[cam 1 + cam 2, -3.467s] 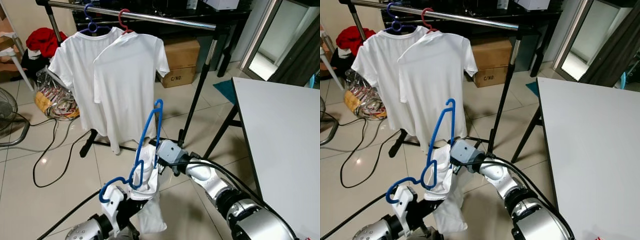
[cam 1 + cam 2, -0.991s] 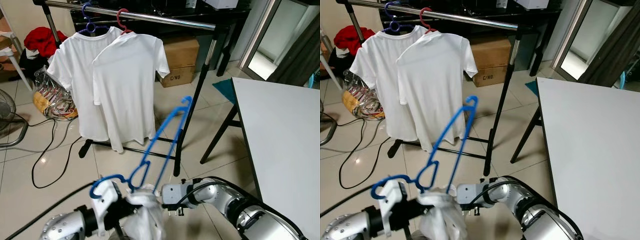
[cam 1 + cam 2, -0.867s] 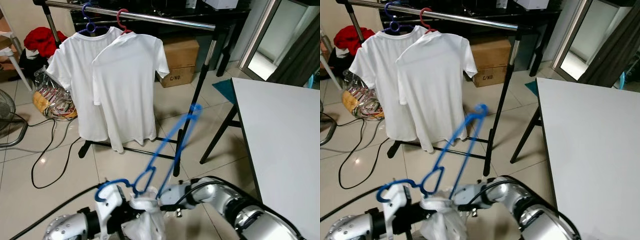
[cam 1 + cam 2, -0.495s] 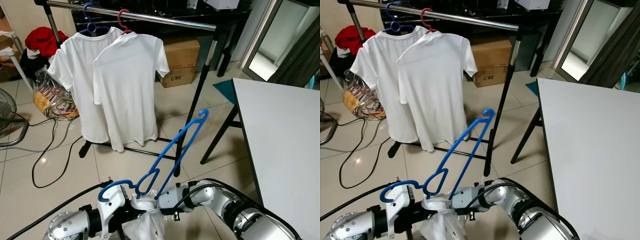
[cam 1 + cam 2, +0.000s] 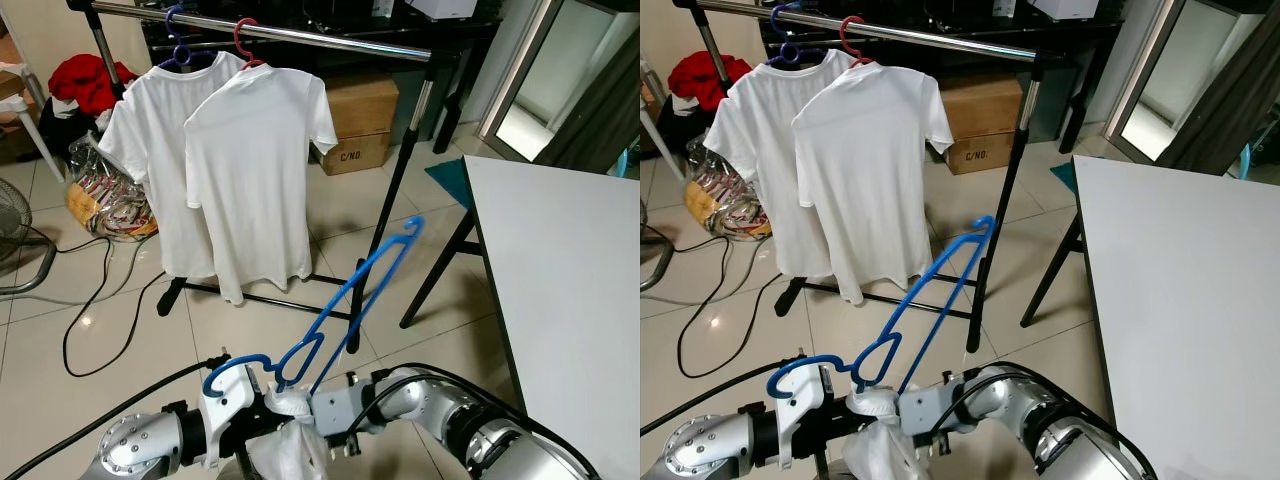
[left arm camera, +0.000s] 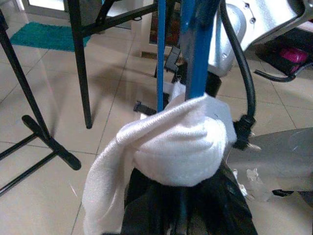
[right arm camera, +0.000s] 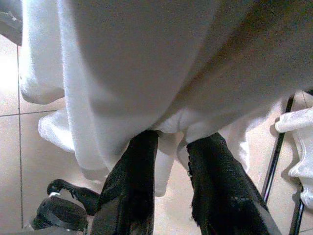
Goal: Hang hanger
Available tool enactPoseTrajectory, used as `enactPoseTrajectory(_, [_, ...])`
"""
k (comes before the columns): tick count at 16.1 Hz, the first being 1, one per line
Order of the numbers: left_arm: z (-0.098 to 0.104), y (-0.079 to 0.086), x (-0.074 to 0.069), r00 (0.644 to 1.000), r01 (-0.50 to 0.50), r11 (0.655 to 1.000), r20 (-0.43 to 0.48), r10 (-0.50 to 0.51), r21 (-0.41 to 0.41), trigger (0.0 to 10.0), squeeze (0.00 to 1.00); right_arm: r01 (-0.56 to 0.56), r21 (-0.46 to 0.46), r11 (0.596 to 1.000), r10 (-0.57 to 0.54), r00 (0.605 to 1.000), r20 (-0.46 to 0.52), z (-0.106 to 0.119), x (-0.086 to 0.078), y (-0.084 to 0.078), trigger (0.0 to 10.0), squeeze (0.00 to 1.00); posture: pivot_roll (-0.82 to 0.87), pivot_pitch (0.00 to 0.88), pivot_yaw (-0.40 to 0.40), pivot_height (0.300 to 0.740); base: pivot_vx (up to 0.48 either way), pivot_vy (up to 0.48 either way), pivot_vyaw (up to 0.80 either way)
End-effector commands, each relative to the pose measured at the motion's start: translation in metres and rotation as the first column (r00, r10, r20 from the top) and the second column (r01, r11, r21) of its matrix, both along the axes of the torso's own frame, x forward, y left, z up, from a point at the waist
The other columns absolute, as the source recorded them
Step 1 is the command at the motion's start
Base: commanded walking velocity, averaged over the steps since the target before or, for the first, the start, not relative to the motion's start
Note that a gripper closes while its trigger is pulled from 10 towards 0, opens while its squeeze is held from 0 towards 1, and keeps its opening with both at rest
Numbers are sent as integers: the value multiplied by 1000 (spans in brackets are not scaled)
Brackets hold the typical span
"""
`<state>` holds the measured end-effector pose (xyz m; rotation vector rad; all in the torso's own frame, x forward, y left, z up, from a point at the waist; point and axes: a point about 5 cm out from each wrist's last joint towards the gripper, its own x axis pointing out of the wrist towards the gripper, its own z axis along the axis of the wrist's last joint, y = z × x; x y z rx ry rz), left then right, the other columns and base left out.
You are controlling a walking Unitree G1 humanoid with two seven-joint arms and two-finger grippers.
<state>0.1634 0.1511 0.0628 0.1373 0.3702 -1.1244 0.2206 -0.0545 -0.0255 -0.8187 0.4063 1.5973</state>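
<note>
A blue plastic hanger (image 5: 345, 290) slants up to the right, its hook (image 5: 222, 370) low on the left. My left gripper (image 5: 258, 405) is shut on the hanger at its neck, as the left wrist view shows (image 6: 181, 215). A white shirt (image 5: 285, 445) is bunched around the hanger's lower end (image 6: 181, 147). My right gripper (image 5: 302, 412) presses into that shirt from the right, its black fingers (image 7: 132, 181) parted at a fold of cloth. Far ahead stands the clothes rack's rail (image 5: 300, 35), with two white T-shirts (image 5: 250, 170) hanging from it.
A white table (image 5: 570, 280) fills the right side. The rack's black post (image 5: 395, 190) stands ahead of the hanger's tip. Behind it sits a cardboard box (image 5: 365, 120). Cables (image 5: 90, 300), a fan (image 5: 15, 240) and a bag (image 5: 105, 195) lie on the tiled floor at left.
The hanger has tipped from nearly upright to a slant toward the right, and the right gripper has dropped lower. Over the last half second the right gripper slid slightly left into the shirt.
</note>
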Motion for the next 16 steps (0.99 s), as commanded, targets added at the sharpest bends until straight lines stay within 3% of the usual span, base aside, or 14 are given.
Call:
enactPoseTrajectory(1, [0, -4, -1, 1000, 28, 1000, 9, -28, 5, 10000, 0, -11, -8, 1000, 11, 1000, 24, 0, 1, 1, 3059, 0, 167, 0, -52, 740, 0, 0, 0])
enactPoseTrajectory(5, [0, 0, 0, 999, 30, 999, 16, -31, 32, 10000, 0, -24, -109, 994, 28, 999, 36, -5, 3, -19, 1804, 0, 165, 0, -50, 740, 0, 0, 0])
enactPoseTrajectory(6, [1, 2, 1, 999, 28, 999, 20, -29, 36, 10000, 0, 10, -106, 994, -6, 999, 39, -3, 8, -25, 1686, 0, 164, 0, -50, 740, 0, 0, 0])
enactPoseTrajectory(7, [3, 4, 3, 999, 25, 999, 30, -27, 42, 10000, 0, 83, -101, 991, -76, 994, 80, 0, 17, -32, 39, 0, 162, 0, -48, 740, 0, 0, 0])
enactPoseTrajectory(9, [6, 6, 5, 999, 20, 999, 42, -22, 45, 10000, 0, 157, -81, 984, -147, 982, 117, 5, 26, -36, 0, 0, 162, 0, -49, 740, 0, 0, 0])
enactPoseTrajectory(10, [14, 12, 10, 997, -7, 999, 72, 4, 46, 10000, 0, 317, 6, 948, -315, 939, 138, 15, 43, -38, 4157, 0, 158, 0, -51, 740, 0, 0, 0])
enactPoseTrajectory(11, [17, 15, 12, 997, -14, 999, 83, 10, 49, 10000, 0, 356, 30, 934, -357, 923, 143, 18, 47, -39, 6549, 0, 158, 0, -51, 740, 0, 0, 0])
enactPoseTrajectory(12, [23, 19, 15, 995, -17, 998, 104, 11, 58, 10000, 0, 409, 52, 911, -412, 899, 150, 21, 53, -44, 10000, 0, 156, 0, -53, 740, 0, 0, 0])
enactPoseTrajectory(15, [35, 24, 20, 990, 1, 996, 140, -13, 87, 10000, 0, 459, 49, 887, -461, 873, 162, 22, 57, -57, 10000, 0, 157, 0, -56, 740, 0, 0, 0])
enactPoseTrajectory(16, [39, 25, 21, 987, 24, 994, 155, -41, 109, 10000, 0, 468, 7, 884, -456, 856, 245, 20, 58, -69, 10000, 0, 158, 0, -57, 740, 0, 0, 0])
